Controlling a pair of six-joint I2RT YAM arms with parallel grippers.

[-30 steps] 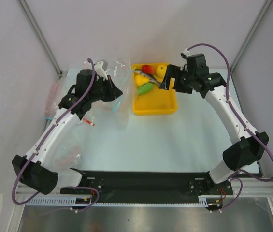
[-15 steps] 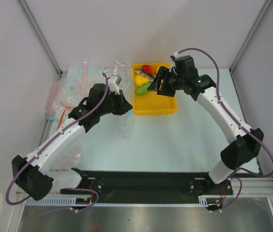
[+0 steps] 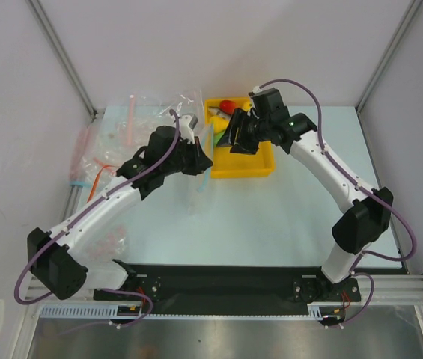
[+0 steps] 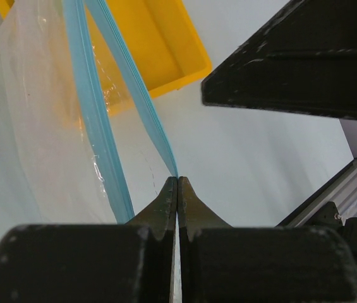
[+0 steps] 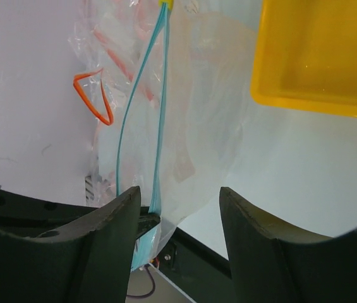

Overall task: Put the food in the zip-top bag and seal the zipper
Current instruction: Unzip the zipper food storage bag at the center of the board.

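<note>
1. the left gripper (image 4: 177, 183) is clamped tight on one lip of the zipper (image 4: 141, 101), lower centre of its wrist view; the zip-top bag (image 4: 36, 120) spreads to the left.
2. the right gripper (image 5: 178, 192) is spread wide and empty, by the yellow tray (image 3: 257, 164).
3. the food (image 3: 228, 105) lies in the tray, upper centre of the top view.
4. judgement: hold the lip taut with the mouth gaping toward the tray, so pieces drop in cleanly.

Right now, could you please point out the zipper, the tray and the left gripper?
zipper (image 4: 96, 136): left wrist view, middle of blue strip.
tray (image 4: 165, 38): left wrist view, bare floor.
left gripper (image 4: 177, 181): left wrist view, closed fingertips.
</note>
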